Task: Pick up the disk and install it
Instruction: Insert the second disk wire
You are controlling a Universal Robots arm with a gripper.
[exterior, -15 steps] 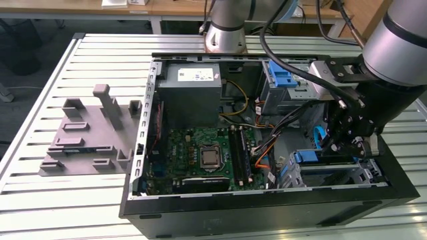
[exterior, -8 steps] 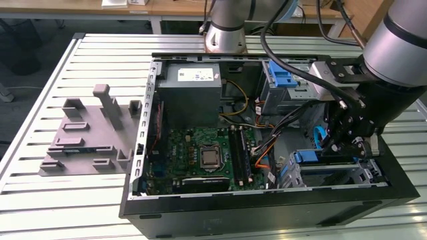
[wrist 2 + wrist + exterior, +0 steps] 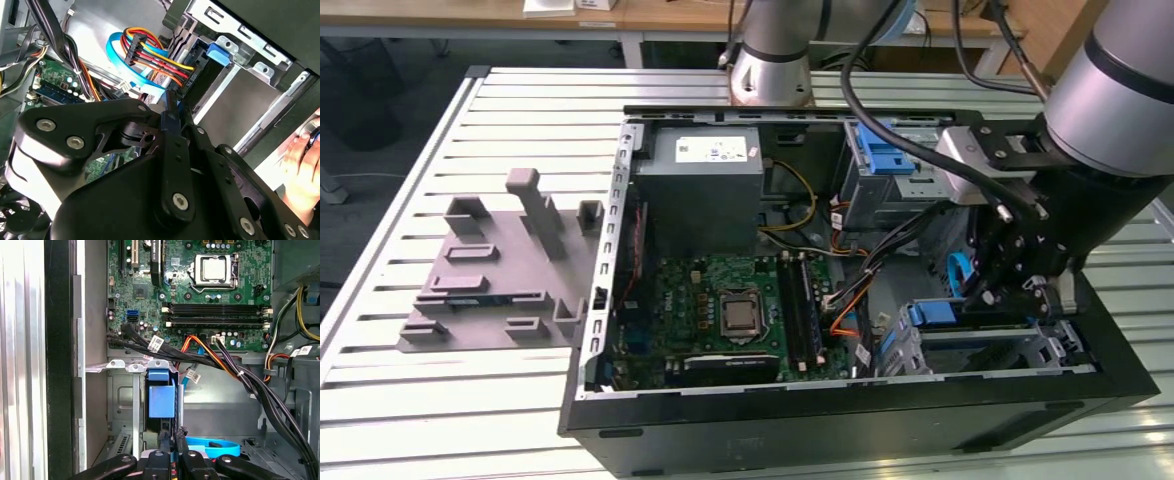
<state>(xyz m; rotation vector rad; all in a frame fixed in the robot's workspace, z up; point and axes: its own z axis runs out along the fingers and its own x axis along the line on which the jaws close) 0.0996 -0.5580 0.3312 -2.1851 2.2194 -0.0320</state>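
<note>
Blue plastic shows on the end of the disk, which stands on its edge in a metal slot in the corner of the open computer case. The black jaws are right at the near end of the disk. They are almost together and look clamped on its thin black edge.

The first wrist view looks along the disk. Past the jaws lies the green board with one silver square chip and two long black slots. One flat blue cable curls just beside the jaws.

In the second wrist view, one bunch of red, orange and yellow wires sits just beyond the jaw tips. One person's hand rests outside the case, well behind the jaws.

The exterior view takes in part of the grey slatted desk. One grey block with pegs sits on it, far from the jaws, on the other side of the case. One more blue plastic piece sits in the case, well apart from the jaws.

There is one arm. It comes in from the exterior view's right, bends over the case wall and points its jaws down into the corner.
</note>
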